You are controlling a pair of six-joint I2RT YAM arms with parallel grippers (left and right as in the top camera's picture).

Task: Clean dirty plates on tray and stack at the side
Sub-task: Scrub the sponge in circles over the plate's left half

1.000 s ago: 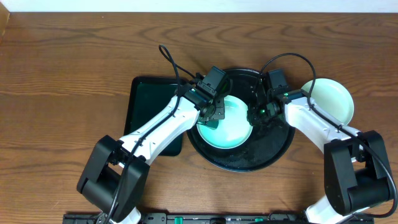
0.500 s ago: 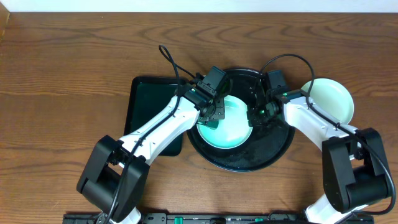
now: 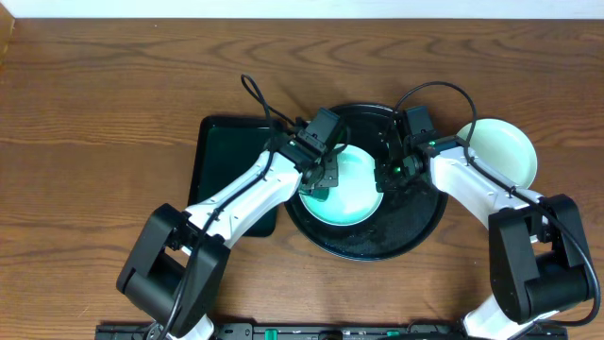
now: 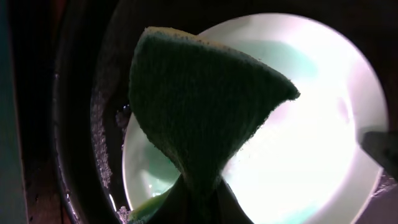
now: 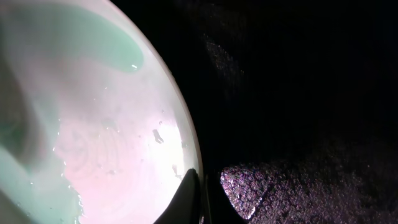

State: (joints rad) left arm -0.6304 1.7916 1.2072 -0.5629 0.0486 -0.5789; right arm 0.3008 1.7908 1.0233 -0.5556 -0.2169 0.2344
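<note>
Two grippers over the tray (image 3: 415,227): left gripper (image 3: 322,179) clamps a green sponge (image 4: 199,106) above the dirty plate (image 3: 354,196), right gripper (image 5: 200,199) pinches its right rim.

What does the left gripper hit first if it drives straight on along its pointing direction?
The green sponge clamped in the left gripper leads, aimed at the pale plate. The sponge likely meets the plate's inner face first; depth unclear, it may already touch.

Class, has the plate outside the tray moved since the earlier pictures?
No. The plate lies where it was, just beyond the tray's right rim.
</note>
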